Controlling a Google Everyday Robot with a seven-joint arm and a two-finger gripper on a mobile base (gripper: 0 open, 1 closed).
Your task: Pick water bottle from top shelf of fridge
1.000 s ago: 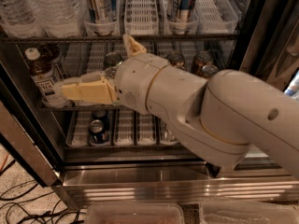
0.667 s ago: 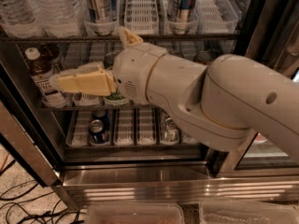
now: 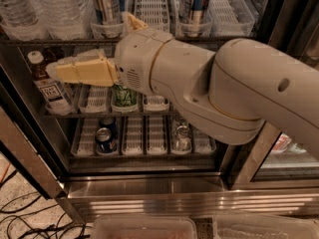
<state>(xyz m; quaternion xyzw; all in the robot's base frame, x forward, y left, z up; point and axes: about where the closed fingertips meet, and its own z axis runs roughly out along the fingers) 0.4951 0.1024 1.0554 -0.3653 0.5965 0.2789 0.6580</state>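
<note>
Pincer (image 3: 62, 69) hovers low, level with the middle rack, right beside the tea bottle (image 3: 47, 86); it's wide open. Water bottle (image 3: 59, 9) stands above on the top shelf (image 3: 75, 42), left side. Danger: clipping that rail going up, or knocking the tea bottle.

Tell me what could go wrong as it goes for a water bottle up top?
The pincer hangs level with the middle rack, right beside the brown tea bottle, so it might bump or grab that instead. The water bottles stand close together on the top shelf above it; pulling one out could tip its neighbour. The bulky arm crowds the opening and may brush the green can under it.
</note>
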